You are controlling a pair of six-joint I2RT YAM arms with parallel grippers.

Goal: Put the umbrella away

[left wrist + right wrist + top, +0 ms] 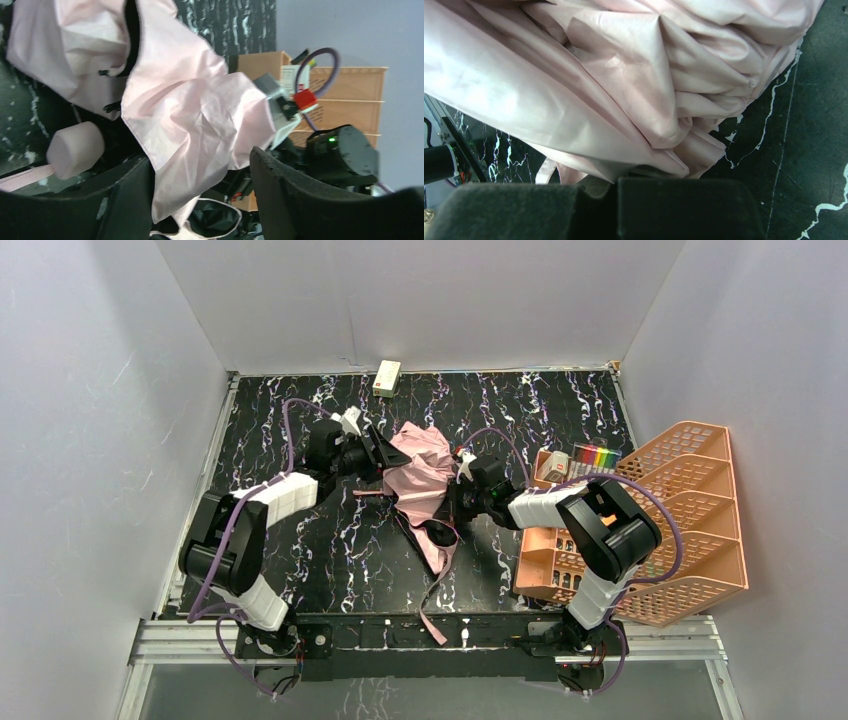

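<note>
umbrella lies collapsed and crumpled on the black marbled bench, directly between the two claws, pale pink face mostly up with black lining showing at its near end. the left claw reaches in from the umbrella's left. in its wrist view this claw stands wide open, its two dark fingers spread well apart, and a loose fold of the pink fabric hangs down into the gap between them; neither finger is pressed onto the cloth. the stubby pink handle sits just beside the other finger, outside the gap.

the right claw meets the umbrella from the opposite side. in its wrist view this claw is closed, its padded fingers drawn together, with an edge of the bunched pink fabric tucked in at the seam where they meet, so it appears to pinch the cloth there. the rest of the canopy piles up just ahead of that claw.

a thin pink strap trails from the umbrella back towards the arm bases. an orange mesh rack stands behind the right claw, beside its arm. a small cream box lies well beyond the left claw, at the bench's far edge.
</note>
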